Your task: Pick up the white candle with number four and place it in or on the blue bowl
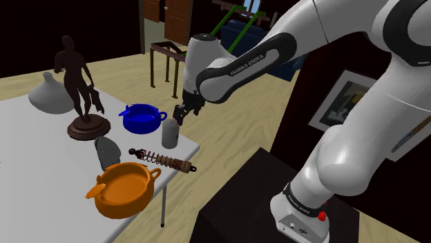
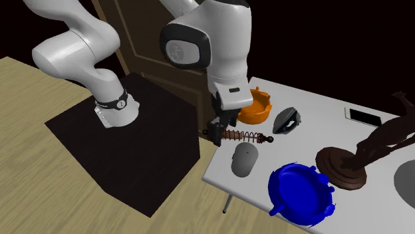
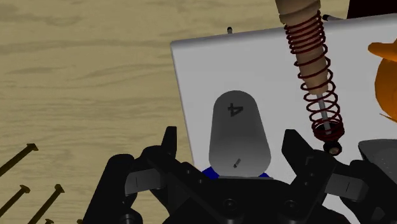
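between the spread black fingers [image 3: 168, 146] of the gripper [image 3: 232, 147], touched by neither, the greyish-white candle [image 3: 238, 137] stands upright on the white table [image 3: 203, 70], a 4 marked on its side, near the table's corner. the gripper hangs open close over it, grasping nothing. just past the candle from the gripper sits the blue bowl [image 1: 143, 117]. off to one side of the fingers lies a coil-spring shock absorber [image 3: 315, 83], and beyond that an orange bowl [image 1: 124, 188]. farther from the gripper stand a dark figurine [image 1: 79, 83] and a grey vase [image 1: 50, 93].
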You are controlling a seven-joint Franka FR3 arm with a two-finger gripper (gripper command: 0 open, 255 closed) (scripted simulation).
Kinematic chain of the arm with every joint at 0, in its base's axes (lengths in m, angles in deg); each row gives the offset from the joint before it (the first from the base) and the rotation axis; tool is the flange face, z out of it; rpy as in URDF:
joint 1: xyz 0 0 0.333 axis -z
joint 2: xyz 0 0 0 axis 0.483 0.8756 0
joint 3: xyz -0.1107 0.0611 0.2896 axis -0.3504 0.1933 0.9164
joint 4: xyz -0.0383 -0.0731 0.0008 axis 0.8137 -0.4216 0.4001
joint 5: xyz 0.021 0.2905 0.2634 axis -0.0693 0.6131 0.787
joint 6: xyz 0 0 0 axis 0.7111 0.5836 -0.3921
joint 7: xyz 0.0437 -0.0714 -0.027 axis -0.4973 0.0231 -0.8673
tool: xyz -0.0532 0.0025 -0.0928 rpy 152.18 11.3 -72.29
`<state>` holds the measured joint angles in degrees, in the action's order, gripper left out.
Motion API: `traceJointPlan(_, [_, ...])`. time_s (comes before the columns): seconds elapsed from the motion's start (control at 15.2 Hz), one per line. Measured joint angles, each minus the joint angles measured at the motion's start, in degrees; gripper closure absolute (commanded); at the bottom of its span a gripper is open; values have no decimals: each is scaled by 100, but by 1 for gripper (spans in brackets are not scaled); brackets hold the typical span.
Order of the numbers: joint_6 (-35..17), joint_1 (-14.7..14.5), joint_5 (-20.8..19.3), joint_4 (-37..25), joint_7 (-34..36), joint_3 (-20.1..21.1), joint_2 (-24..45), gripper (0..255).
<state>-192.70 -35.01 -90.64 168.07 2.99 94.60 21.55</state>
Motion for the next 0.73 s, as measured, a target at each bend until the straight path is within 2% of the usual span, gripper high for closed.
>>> traceJointPlan(0.26, [-427,-65,-429,-512,334,31,828,0])
traceJointPlan(0.73, [-957,-120,-804,-693,632,-73,1523,0])
